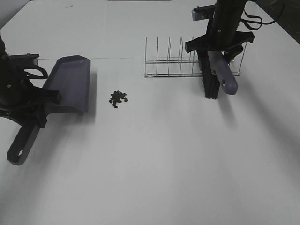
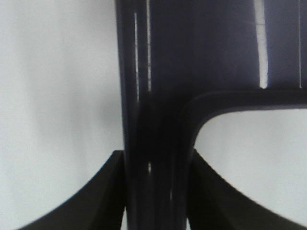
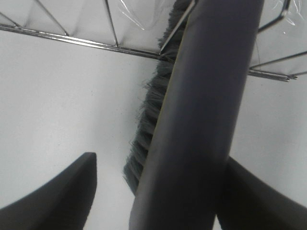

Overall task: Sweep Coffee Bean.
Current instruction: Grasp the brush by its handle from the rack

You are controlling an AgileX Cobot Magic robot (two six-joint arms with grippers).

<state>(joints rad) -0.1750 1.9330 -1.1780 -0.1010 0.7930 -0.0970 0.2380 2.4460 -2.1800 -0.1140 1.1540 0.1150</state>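
Observation:
The coffee beans (image 1: 118, 98) lie in a small dark heap on the white table, just right of the grey-purple dustpan (image 1: 70, 84). My left gripper (image 1: 35, 105) is shut on the dustpan's handle (image 2: 153, 158), which is clamped between both fingers (image 2: 98, 191). The pan is held just above the table with its open mouth facing the beans. My right gripper (image 1: 216, 50) straddles the brush (image 1: 216, 70), which leans at the wire rack (image 1: 173, 63). In the right wrist view one finger (image 3: 57, 196) stands off the black bristles (image 3: 148, 120) and the other lies beside the handle (image 3: 201, 120).
The wire rack stands at the back right, and the brush's bristle end (image 1: 211, 89) reaches down in front of it. The table's far edge runs along the top.

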